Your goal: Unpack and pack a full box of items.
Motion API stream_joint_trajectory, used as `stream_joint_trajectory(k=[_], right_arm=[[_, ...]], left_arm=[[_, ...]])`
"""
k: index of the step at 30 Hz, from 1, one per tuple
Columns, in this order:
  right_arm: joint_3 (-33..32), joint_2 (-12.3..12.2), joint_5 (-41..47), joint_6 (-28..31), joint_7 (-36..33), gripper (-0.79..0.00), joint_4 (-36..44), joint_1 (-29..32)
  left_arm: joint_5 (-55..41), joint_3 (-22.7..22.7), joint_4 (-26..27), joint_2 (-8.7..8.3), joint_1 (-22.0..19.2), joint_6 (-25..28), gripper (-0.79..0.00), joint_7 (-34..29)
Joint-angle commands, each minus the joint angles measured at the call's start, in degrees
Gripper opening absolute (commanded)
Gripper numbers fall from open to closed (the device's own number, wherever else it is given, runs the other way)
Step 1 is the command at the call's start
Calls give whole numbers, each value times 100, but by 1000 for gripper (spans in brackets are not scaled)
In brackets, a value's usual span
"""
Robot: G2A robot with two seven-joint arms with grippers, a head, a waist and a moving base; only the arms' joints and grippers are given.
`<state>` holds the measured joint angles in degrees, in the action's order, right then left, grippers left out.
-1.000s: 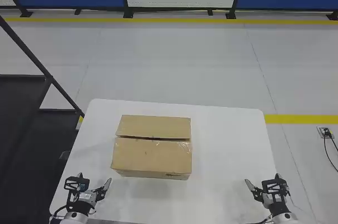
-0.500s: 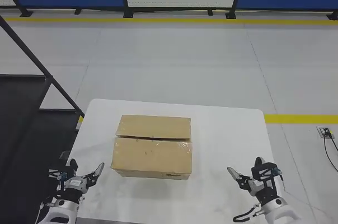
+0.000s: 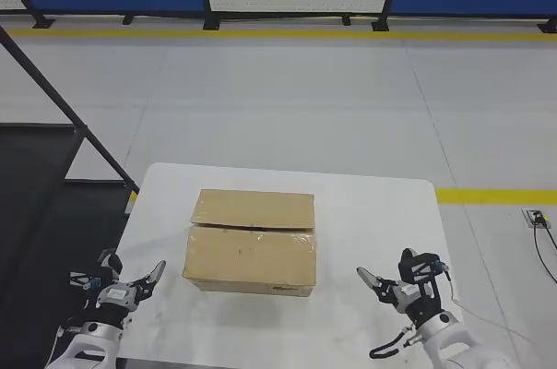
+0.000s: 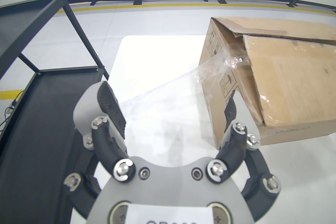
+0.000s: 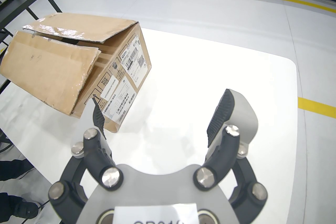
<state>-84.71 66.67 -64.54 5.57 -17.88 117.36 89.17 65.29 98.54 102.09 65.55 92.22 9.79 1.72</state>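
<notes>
A brown cardboard box [image 3: 251, 244] sits in the middle of the white table [image 3: 371, 221], its two top flaps folded down with a loose seam. A strip of clear tape [image 4: 210, 70] hangs off the box [image 4: 275, 78] corner nearest my left gripper. My left gripper [image 3: 126, 281] hovers open at the table's near left corner, apart from the box. My right gripper [image 3: 389, 277] is open over the table at the near right, a short way from the box's labelled end [image 5: 126, 78]. Both grippers [image 4: 170, 101] [image 5: 160, 107] hold nothing.
A black metal shelf rack [image 3: 29, 184] stands just left of the table, close to my left arm. Bare table surface lies right of the box and along the near edge. A cable [image 3: 546, 249] runs over the floor at the far right.
Both grippers have risen; the left drifted outward to the left, the right drifted inward toward the box. The box has not moved.
</notes>
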Motion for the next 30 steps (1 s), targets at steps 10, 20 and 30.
stream_joint_trajectory(k=[10, 20, 30], right_arm=[[866, 126, 2131, 1140, -807, 0, -1340, -1802], [1487, 229, 3689, 2066, -1903, 0, -2844, -3193], [1625, 224, 4611, 2787, -2264, 0, -2967, -3417]], left_arm=[[-704, -188, -473, 15, -1054, 192, 0, -725], [-814, -109, -522, 5, -1065, 409, 0, -604], [-911, -188, -574, 22, -1058, 374, 0, -587]])
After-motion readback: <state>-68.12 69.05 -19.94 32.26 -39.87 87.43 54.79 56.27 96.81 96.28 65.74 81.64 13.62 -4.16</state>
